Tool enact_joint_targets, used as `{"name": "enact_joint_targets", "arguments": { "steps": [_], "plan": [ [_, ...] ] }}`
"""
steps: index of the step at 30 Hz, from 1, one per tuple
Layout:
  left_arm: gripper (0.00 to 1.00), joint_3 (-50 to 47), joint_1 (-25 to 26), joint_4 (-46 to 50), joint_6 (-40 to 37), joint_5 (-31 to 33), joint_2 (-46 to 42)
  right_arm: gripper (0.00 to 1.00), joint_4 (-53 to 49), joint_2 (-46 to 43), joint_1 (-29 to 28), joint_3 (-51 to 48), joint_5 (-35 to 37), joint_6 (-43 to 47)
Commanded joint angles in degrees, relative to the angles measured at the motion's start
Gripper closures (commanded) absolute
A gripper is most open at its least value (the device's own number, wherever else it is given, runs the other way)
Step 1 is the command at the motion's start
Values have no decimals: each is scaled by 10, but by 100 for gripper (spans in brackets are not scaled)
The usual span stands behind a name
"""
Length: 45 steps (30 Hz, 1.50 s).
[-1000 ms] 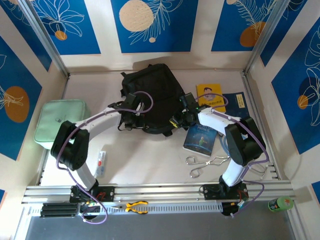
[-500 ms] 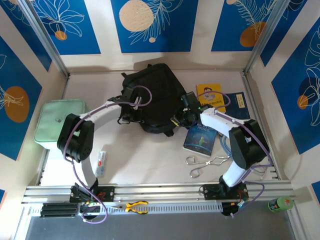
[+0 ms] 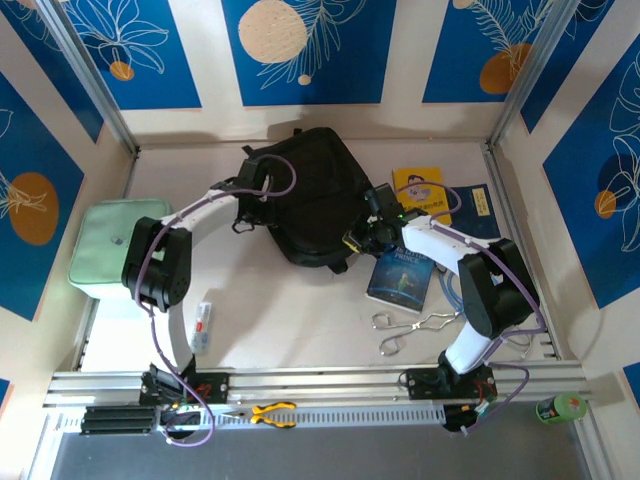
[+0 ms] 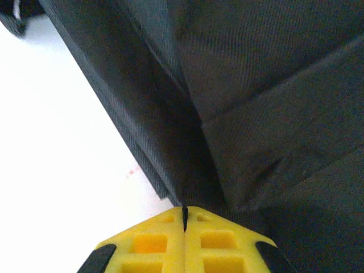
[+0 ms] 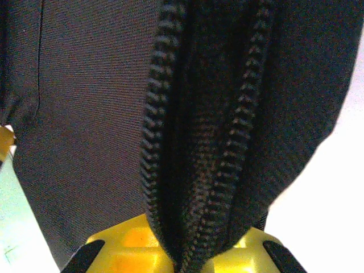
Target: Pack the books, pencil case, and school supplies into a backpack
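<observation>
Top external view, left to right: a mint-green pouch (image 3: 120, 245) lies at the left edge of the surface (image 3: 300, 310), and a small white item with red markings (image 3: 203, 325) lies nearer the arm bases, apart from it. The left arm reaches forward, and the left tool (image 3: 246, 212) sits against the left edge of the backpack (image 3: 310, 190). The black backpack lies flat at the far middle of the surface, between the two tools. Left wrist view: the left tool (image 4: 185, 219) is fully closed, its yellow fingers (image 4: 148, 244) meeting along a thin seam right at the hem of the backpack (image 4: 256, 114). Whether any fabric is caught in that seam cannot be told. The right tool (image 3: 362, 240) is at the backpack's lower right corner. Right wrist view: the right tool (image 5: 199, 250) is clamped on a fold of the backpack (image 5: 85, 114) – a zip-edged band of black fabric rises from between its fingers (image 5: 128, 239). The three books lie right of the backpack, outside it: the blue book (image 3: 400, 275) just beside the right tool, the yellow book (image 3: 420, 188) farther back, and the navy book (image 3: 478, 210) beside the yellow one – partly under the right arm. A metal ring-handled instrument (image 3: 410, 328) lies nearer the bases, below the blue book.
</observation>
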State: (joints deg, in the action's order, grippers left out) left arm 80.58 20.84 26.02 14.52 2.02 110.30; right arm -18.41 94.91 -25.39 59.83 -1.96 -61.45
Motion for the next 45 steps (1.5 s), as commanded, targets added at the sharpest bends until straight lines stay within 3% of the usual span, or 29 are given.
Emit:
{"name": "enact_joint_targets", "arguments": {
  "steps": [1,4,9,16,19,23,29,33,36,45],
  "plan": [
    [100,29,-17,18,3,22,11,88,4,-16,4,-6,-14,15],
    [100,34,-18,33,13,24,11,87,19,-6,-4,-1,-25,9],
    [66,10,-23,62,50,25,-48,87,52,36,-32,30,-58,-8],
    [36,-51,-29,79,82,60,-190,83,76,134,-97,130,-99,-18],
    [27,-79,-34,79,95,62,-245,74,62,148,-121,173,-100,14],
    [2,-112,-35,59,80,15,-301,50,28,111,-118,181,-75,49],
    [0,-117,-33,10,72,-117,-306,32,-62,-20,-84,101,45,100],
    [0,-110,-1,-39,110,-189,-268,25,-93,-89,-25,4,97,101],
    [0,-90,47,-53,123,-196,-232,24,-98,-104,30,-40,67,109],
    [0,-13,175,-86,165,-227,-107,23,-150,-79,115,-68,99,120]
  ]
}}
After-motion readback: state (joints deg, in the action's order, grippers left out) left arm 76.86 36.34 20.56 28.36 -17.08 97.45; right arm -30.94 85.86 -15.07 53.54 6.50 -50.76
